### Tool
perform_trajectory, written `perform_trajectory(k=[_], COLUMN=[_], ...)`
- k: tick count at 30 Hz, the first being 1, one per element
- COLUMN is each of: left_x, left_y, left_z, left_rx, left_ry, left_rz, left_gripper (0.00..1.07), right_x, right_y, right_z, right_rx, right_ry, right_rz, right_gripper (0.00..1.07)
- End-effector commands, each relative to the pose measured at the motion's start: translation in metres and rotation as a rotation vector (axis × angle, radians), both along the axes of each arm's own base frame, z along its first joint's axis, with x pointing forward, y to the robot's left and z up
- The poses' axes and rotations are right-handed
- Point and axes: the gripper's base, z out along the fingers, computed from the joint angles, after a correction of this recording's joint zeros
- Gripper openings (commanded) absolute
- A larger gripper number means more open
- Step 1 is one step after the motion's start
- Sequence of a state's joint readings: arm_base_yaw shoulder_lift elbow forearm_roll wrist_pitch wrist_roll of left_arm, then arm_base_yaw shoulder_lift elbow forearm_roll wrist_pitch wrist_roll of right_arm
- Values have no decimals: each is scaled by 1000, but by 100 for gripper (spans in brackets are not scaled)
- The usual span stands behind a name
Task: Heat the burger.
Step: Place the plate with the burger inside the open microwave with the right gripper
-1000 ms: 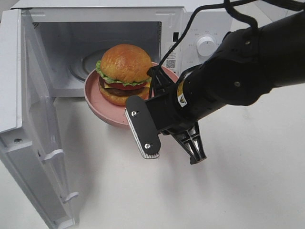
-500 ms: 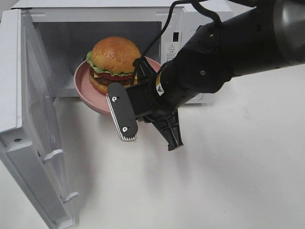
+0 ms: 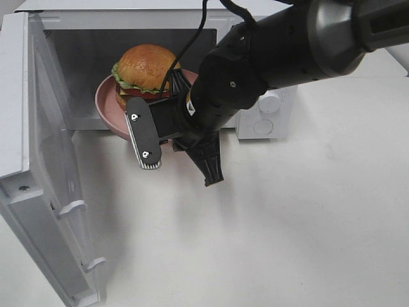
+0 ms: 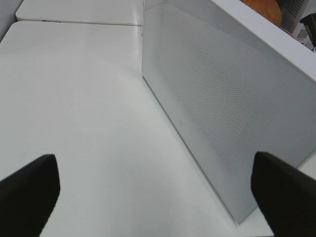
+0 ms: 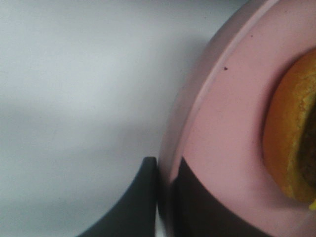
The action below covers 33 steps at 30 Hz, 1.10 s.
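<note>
My right gripper (image 5: 165,182) has its jaws pressed together on the rim of the pink plate (image 5: 222,133). One finger is on the outside of the rim and one is on the inside. Just past the jaws, in the middle of that plate, sits the burger (image 3: 146,67). I can see its shiny brown bun on top, with green lettuce and red tomato under it. The plate with the burger is partway in the open mouth of the microwave (image 3: 268,115). The side of the plate by the jaws sticks out over the white table (image 3: 307,224).

My left gripper (image 4: 153,192) has its jaws spread wide, and only the table shows between them. Ahead of these jaws is the outer side of the microwave door (image 4: 222,108), which stands wide open.
</note>
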<state>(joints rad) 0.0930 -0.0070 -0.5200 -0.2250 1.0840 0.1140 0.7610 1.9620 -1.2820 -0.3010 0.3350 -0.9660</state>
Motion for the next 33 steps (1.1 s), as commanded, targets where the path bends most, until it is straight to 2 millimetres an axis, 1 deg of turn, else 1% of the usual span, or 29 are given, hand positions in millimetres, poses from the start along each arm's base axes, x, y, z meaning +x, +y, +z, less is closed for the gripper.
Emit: perform_trajectory(k=[1, 10, 11, 13, 17, 18, 19, 25, 33], left_x=[-2, -2, -2, -2, -2, -2, -2, -2, -2], left_y=[0, 0, 0, 0, 0, 0, 0, 0, 0], left_z=[0, 0, 0, 0, 0, 0, 0, 0, 0], left_rx=[-6, -6, -6, -6, -6, -6, -6, -6, -6], left_ry=[-26, -26, -26, -26, -26, -26, -26, -26, -26], left_rz=[-2, -2, -2, -2, -2, -2, -2, -2, -2], left_gripper=[98, 98, 98, 98, 98, 98, 98, 98, 98], right_x=[14, 29, 35, 37, 49, 49, 53, 65, 76], right_y=[10, 22, 25, 26, 36, 36, 40, 50, 59], right_z=[14, 11, 10, 9, 8, 8, 7, 9, 8], right_rx=[49, 50, 41, 35, 45, 45, 46, 59, 65], right_ry=[-78, -92, -91, -85, -86, -86, -94, -129, -167], right_rz=[1, -24, -44, -56, -90, -90, -88, -82, -70], right_gripper=[0, 0, 0, 0, 0, 0, 0, 0, 0])
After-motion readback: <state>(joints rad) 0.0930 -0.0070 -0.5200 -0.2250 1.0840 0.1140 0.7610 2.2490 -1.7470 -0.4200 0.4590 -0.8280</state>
